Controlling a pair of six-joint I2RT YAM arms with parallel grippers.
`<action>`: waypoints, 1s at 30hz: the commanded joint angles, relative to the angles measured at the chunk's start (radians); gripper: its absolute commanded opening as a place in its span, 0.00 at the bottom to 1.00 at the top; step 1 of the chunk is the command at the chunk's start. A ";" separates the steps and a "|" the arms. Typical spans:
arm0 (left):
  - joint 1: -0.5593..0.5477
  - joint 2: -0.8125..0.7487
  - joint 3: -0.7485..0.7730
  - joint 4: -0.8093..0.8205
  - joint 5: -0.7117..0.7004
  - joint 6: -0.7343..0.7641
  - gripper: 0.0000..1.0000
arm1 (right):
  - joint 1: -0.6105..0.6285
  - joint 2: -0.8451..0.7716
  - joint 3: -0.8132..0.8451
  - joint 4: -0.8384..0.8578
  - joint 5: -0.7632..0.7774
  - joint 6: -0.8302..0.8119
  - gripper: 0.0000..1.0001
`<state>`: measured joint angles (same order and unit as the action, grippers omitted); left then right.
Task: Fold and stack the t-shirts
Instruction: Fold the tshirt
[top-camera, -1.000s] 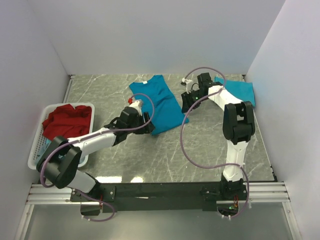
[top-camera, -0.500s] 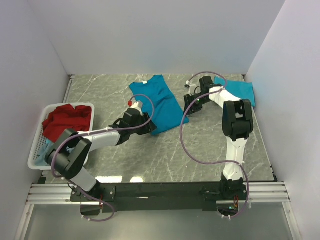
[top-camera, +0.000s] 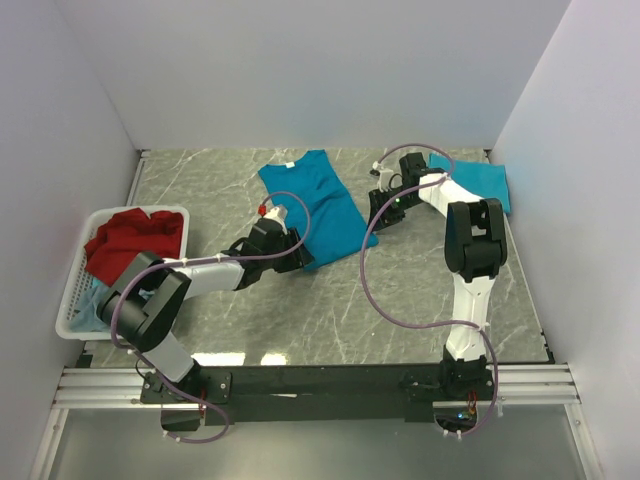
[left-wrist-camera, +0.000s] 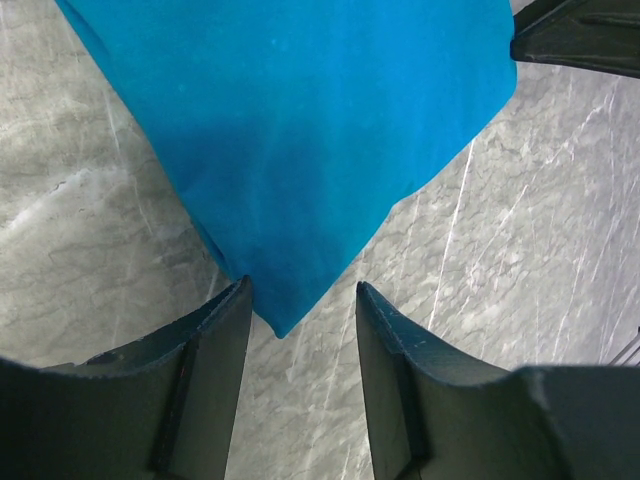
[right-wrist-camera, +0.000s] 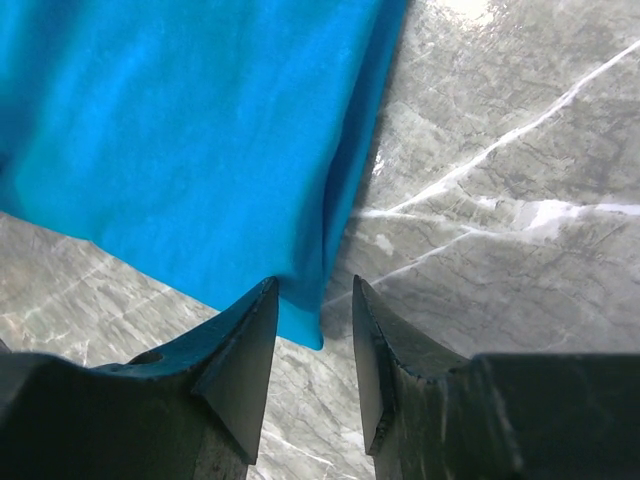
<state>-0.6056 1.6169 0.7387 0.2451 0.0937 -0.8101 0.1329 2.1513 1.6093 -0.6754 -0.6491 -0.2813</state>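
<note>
A teal t-shirt (top-camera: 318, 200) lies flat on the table (top-camera: 300, 310) near the middle of its far edge. The left gripper (left-wrist-camera: 300, 295) stands half open astride the shirt's near-left hem corner, and the right gripper (right-wrist-camera: 313, 290) does likewise at the near-right one; neither pinches cloth. A folded teal shirt (top-camera: 482, 182) sits at the far right corner, and a red shirt (top-camera: 130, 240) lies in the basket (top-camera: 70, 300) at the left edge.

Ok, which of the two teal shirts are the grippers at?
The spread teal shirt mid-table: the left gripper and right gripper each straddle a near corner. The folded teal shirt lies apart, far right.
</note>
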 joint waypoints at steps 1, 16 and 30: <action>-0.003 -0.006 0.004 0.017 0.008 -0.008 0.51 | -0.006 0.021 0.029 -0.019 -0.026 -0.004 0.42; -0.006 0.055 0.004 0.034 0.020 0.014 0.50 | -0.007 0.039 0.040 -0.046 -0.024 -0.010 0.33; -0.011 0.092 -0.022 0.037 0.046 0.052 0.00 | -0.016 -0.002 -0.005 -0.110 0.014 -0.078 0.01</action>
<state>-0.6075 1.7123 0.7383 0.2760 0.1127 -0.7799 0.1265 2.1887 1.6157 -0.7425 -0.6598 -0.3222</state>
